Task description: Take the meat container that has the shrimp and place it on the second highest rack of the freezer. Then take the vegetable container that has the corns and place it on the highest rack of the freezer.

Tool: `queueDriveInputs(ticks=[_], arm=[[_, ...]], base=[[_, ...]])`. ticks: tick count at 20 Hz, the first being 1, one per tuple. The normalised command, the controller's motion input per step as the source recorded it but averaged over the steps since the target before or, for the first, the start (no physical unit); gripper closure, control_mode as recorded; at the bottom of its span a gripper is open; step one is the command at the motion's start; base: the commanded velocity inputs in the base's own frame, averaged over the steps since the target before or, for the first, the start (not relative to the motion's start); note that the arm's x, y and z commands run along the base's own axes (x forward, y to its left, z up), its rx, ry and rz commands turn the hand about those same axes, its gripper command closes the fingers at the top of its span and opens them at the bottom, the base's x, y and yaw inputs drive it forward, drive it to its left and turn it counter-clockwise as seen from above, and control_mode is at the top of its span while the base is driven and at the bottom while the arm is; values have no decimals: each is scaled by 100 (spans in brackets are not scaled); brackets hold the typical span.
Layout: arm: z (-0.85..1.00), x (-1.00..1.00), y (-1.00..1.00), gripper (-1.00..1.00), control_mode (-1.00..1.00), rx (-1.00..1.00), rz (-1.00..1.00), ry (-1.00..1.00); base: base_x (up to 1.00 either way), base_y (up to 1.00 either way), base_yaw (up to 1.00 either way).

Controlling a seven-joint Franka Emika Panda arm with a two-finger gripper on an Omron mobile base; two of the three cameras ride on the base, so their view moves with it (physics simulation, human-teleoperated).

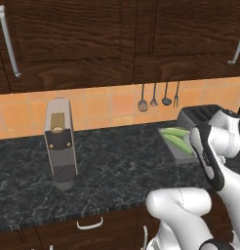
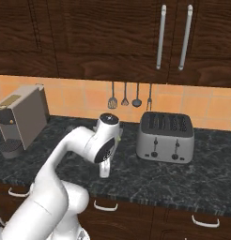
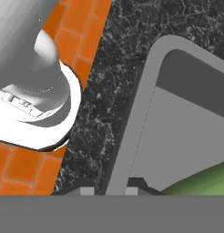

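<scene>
Dark marble counter (image 1: 107,166) under dark wooden cabinets (image 1: 92,39), orange tiled backsplash (image 1: 102,105) between them. On the wall, four hanging utensils (image 1: 158,97) in a row. On the left of the counter in the left base view, a grey coffee machine (image 1: 61,144), upright. Further right, a silver toaster (image 2: 165,137) with four slots, standing near the wall.

Now the action — vegetable container (image 1: 176,142) lying on the counter just in front of the toaster in the left base view, two green-yellow corns (image 1: 175,138) side by side inside it. White arm bent over the tray's right end, hiding that part.

From the hand view: gripper (image 3: 107,191) right down at the tray's rim (image 3: 132,132), one grey fingertip (image 3: 87,191) on the outer side over the marble, the other on the inner side over the tray floor — the grey rim running up between them. Jaws still open around the container's edge. A sliver of green cob at the lower right of that view, lying on the tray floor. Tray flat on the counter as far as can be told; whether lifted, cannot say.

In the right base view, arm folded forward, wrist pointing down to the left of the toaster, tray hidden behind it.
</scene>
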Motion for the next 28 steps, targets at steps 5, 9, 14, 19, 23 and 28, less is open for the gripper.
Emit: queueDriveInputs(ticks=[5,9,14,19,23,28], arm=[[81,-43,60,100,-100,0,-10,-7],[55,-65,64,100,-100,0,-13,-10],[44,-47,7,100,-100,0,-3,-1],[11,-69,-30,100,-100,0,0,-5],[0,-62,-14,100,-100,-1,0,-10],[0,-34,6,100,-100,-5,0,-7]], base=[[0,0,0],[0,0,0],[0,0,0],[0,0,0],[0,0,0],[0,0,0]])
